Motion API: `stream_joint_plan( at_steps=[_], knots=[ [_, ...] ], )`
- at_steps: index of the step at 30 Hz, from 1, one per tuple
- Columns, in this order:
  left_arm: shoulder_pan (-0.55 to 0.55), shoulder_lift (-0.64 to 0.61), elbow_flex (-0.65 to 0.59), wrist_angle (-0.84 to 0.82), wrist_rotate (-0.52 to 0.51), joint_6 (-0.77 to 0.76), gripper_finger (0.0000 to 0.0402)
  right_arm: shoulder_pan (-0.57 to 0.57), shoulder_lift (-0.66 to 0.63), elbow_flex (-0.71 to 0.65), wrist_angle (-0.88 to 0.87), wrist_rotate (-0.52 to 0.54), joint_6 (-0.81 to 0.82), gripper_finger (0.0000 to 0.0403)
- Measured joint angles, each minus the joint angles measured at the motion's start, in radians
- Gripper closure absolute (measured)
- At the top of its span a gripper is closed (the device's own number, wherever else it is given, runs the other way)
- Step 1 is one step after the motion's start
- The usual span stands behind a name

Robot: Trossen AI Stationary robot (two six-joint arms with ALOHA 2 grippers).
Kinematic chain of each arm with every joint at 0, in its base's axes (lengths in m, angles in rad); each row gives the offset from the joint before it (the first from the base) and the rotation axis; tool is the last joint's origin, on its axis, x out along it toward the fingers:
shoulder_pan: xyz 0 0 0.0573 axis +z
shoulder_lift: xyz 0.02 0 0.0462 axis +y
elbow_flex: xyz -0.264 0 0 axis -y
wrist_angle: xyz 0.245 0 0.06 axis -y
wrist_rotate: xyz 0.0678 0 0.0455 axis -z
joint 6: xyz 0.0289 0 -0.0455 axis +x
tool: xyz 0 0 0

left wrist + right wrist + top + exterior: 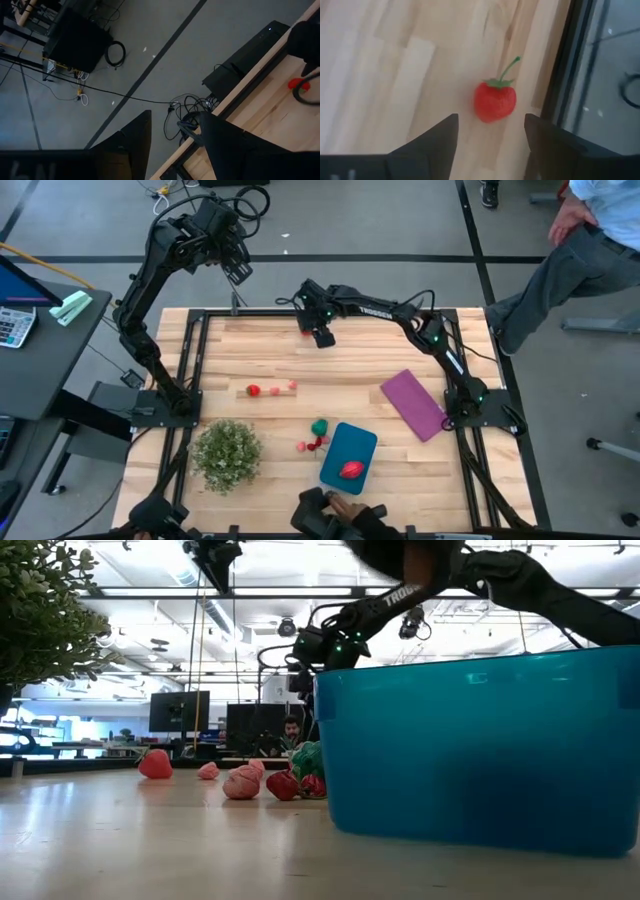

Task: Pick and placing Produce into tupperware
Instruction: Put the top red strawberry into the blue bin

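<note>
The teal tupperware (348, 457) stands near the table's front edge with one red produce piece (351, 470) inside. A red strawberry-like piece with a green stem (494, 101) lies on the wood by the far edge. My right gripper (490, 135) hangs open just above it, fingers on either side and short of it. Other produce lies loose: a red piece (254, 390), two pinkish ones (292, 386), and a green one (319, 425) with small red ones (312, 444) beside the tupperware. My left gripper (238, 272) is open, raised beyond the far left corner.
A bushy green plant (228, 452) stands at the near left. A flat purple rectangle (413, 404) lies at the right. The table's dark frame rail (567, 75) runs right beside the strawberry. A person's hand (345, 508) is at the near edge; another person stands beyond the far right.
</note>
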Motion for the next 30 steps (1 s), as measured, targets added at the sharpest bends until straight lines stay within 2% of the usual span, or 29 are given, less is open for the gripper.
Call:
stream_joint_plan(
  at_steps=[6,11,16,21,25,30],
  knots=[
    [0.000,0.000,0.000,-0.003,0.000,-0.013,0.0224,0.046,-0.050,0.000,-0.035,0.212,0.006,0.0176],
    [-0.001,0.000,0.000,-0.004,0.027,-0.083,0.0229,0.075,-0.139,0.001,-0.133,0.225,0.135,0.0183],
    [-0.001,0.000,0.000,-0.010,0.191,-0.089,0.0228,0.088,-0.272,0.002,-0.253,0.173,0.350,0.0197],
    [-0.002,0.000,0.000,-0.042,0.207,-0.122,0.0241,0.076,-0.413,0.002,-0.363,0.093,0.518,0.0230],
    [-0.020,0.000,0.000,-0.166,0.289,-0.131,0.0262,0.074,-0.524,-0.018,-0.454,-0.029,0.619,0.0272],
    [-0.098,-0.009,-0.068,-0.157,0.437,-0.103,0.0282,0.101,-0.674,-0.164,-0.476,-0.188,0.659,0.0311]
  ],
)
